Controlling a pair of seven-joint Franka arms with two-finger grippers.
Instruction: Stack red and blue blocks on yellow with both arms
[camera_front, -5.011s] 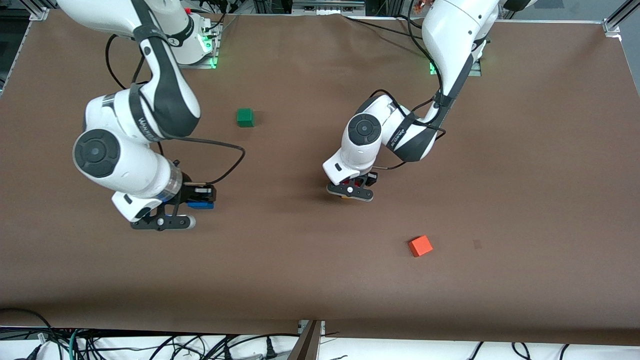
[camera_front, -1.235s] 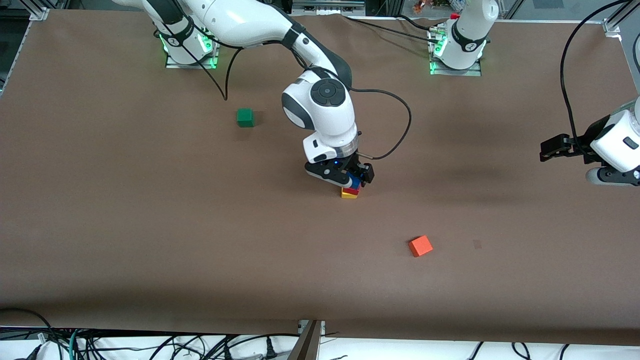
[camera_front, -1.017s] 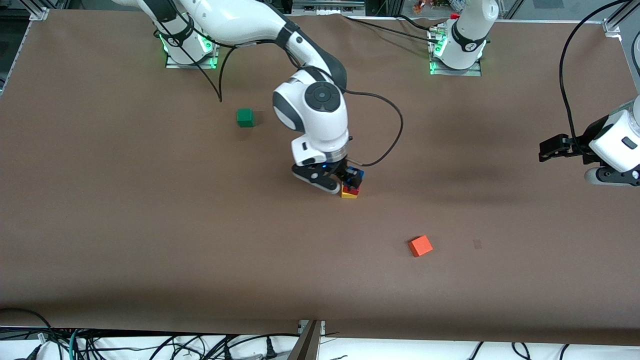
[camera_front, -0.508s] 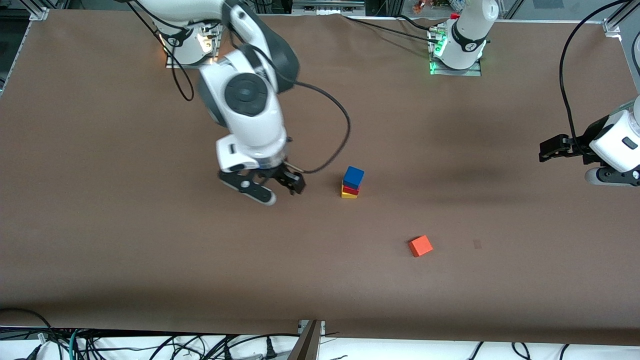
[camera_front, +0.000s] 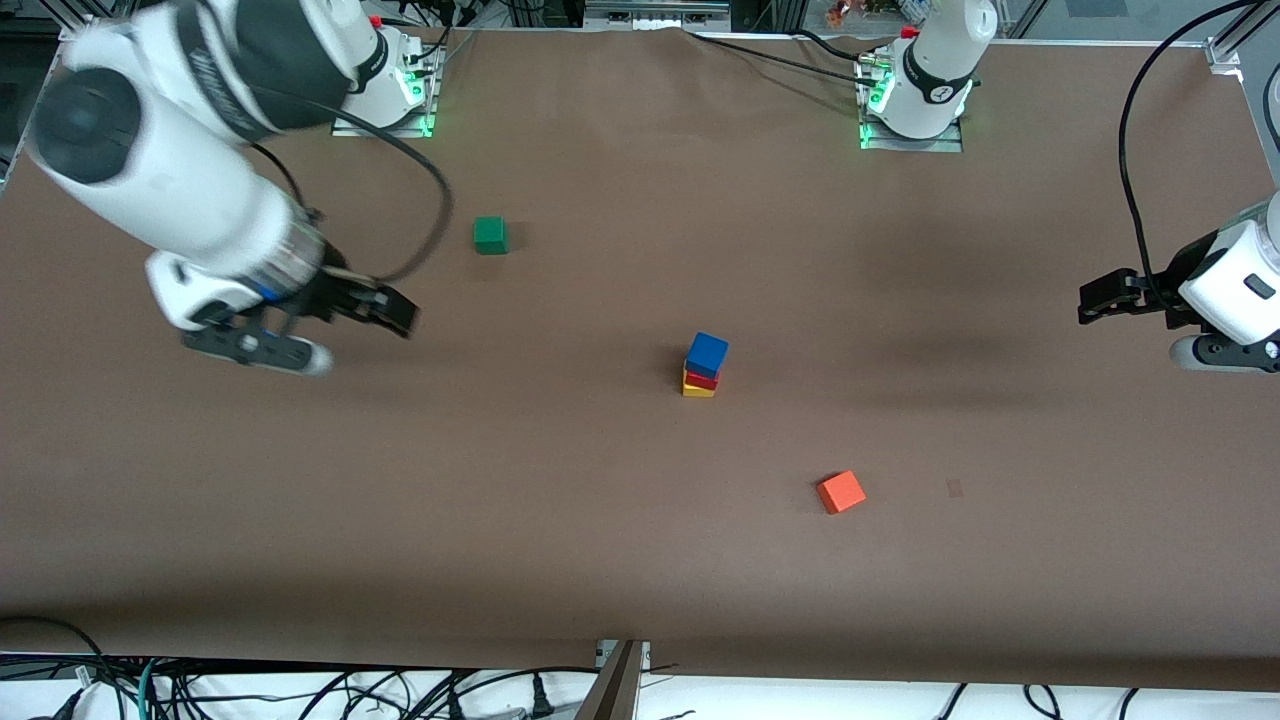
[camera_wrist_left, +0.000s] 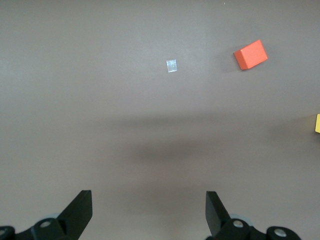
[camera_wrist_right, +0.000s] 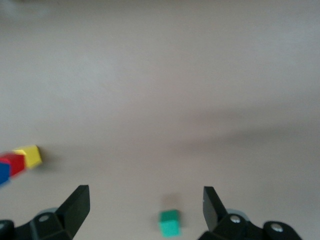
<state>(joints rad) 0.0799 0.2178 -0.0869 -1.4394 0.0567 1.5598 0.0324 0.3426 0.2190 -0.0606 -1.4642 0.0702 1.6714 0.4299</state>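
Black two-finger tooling ends both arms. The right gripper (camera_front: 330, 325) hangs with fingers spread and nothing between them, over the table (camera_front: 560, 520) well apart from the stack, toward the right arm's end. The right wrist view confirms the wide, empty gap between its fingers. The left gripper (camera_front: 1135, 300) waits over the table well apart from the stack at the left arm's end, likewise spread and empty, as the left wrist view shows.

Landmark: the stack at mid-table. The yellow cube (camera_front: 697, 387) sits on the table. The red block (camera_front: 703, 378) rests on it, and the blue block (camera_front: 707, 353) rests on the red one. The blue block looks turned slightly out of line with the two beneath. The green cube (camera_front: 490, 234) lies farther from the front camera than the stack, toward the right arm's end. The orange cube (camera_front: 841, 491) lies nearer to the camera than the stack, toward the left arm's end. A small pale patch (camera_wrist_left: 171, 65) marks the table near the orange cube.

Handling, as a judgement: the cubes appear small, stiff and light, with matte faces that should not slip. Any regrasp belongs on two opposite vertical faces of the blue block, taken squarely from above. Nothing visibly joins the three cubes, so a sideways nudge could topple them. The task appears complete.
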